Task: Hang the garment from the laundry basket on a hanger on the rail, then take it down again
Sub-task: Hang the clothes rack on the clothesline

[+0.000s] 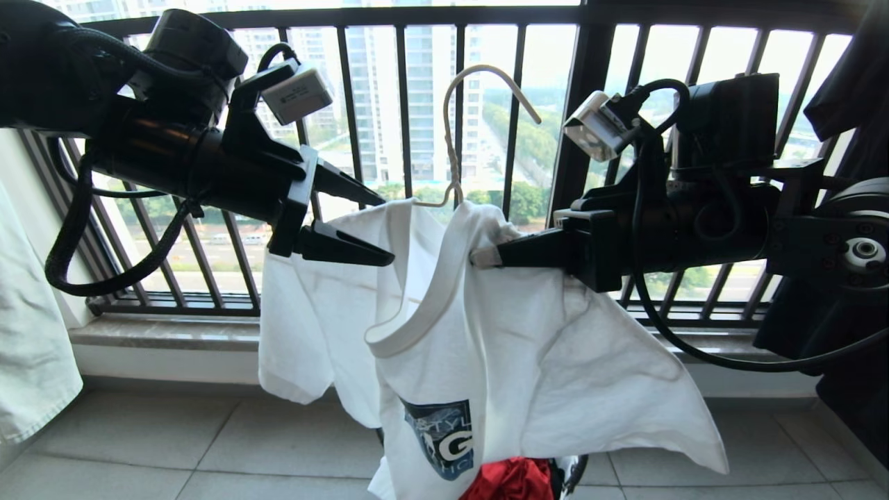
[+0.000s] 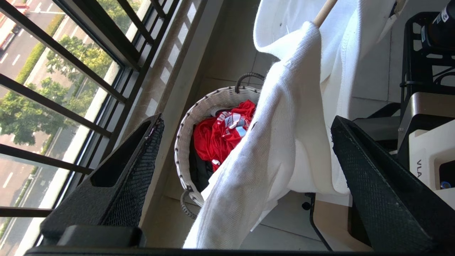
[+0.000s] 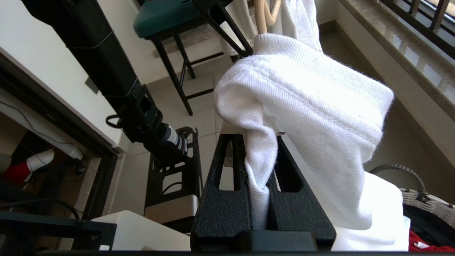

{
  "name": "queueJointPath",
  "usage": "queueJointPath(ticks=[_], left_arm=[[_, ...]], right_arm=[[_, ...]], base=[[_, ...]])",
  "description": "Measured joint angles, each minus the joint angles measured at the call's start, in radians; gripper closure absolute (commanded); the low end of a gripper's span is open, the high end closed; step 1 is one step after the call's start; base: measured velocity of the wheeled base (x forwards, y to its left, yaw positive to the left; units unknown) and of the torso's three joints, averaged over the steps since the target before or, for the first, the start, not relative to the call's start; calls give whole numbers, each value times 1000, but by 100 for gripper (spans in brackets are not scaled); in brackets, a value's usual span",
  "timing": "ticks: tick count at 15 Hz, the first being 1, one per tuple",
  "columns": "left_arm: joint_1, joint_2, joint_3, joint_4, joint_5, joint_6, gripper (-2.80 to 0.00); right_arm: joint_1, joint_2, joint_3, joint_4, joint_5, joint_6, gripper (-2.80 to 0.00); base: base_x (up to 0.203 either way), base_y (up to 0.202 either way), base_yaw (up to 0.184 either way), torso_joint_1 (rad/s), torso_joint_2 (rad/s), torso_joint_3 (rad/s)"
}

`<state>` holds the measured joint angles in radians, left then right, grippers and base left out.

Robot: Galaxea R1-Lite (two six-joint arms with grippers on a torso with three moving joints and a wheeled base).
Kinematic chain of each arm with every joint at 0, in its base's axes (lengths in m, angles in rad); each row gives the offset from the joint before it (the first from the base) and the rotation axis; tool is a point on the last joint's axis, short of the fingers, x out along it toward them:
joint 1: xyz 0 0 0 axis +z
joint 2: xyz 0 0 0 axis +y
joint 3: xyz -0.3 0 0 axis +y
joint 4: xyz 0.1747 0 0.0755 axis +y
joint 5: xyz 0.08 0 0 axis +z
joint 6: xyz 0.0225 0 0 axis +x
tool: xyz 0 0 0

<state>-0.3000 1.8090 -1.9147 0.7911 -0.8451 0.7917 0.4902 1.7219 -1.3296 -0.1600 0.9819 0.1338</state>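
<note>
Balcony: garment (image 1: 486, 333) in right tool (image 1: 486, 255)

Strong daylight pours in through the window railing (image 1: 417, 104), washing the sky nearly white. The garment (image 1: 486, 347) glows evenly, with soft grey creases. Both arms read as near-black silhouettes, detail perhaps lost in backlight. Straight bars bow toward the head view's edges. Focus is sharp throughout.

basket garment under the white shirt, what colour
Red garment, with a pale printed patch; left wrist view.
</note>
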Motion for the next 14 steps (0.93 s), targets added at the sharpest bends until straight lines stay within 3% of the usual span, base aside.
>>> queueJointPath(ticks=[7,9,10,14], left_arm=[[-13,24,-14,54,-4,1,-280],[-16,28,-14,60,-32,1,-280],[-17,30,-14,61,-46,1,0],[-26,34,-15,60,-52,3,0]], right_arm=[[-1,-7,7,-3,4,-1,0],[-3,-9,7,-3,4,-1,0],[-4,-9,7,-3,4,-1,0],[-5,-10,4,-4,4,-1,0]], base=[[0,0,0,0,0,0],[0,0,0,0,0,0],[0,0,0,0,0,0],[0,0,0,0,0,0]])
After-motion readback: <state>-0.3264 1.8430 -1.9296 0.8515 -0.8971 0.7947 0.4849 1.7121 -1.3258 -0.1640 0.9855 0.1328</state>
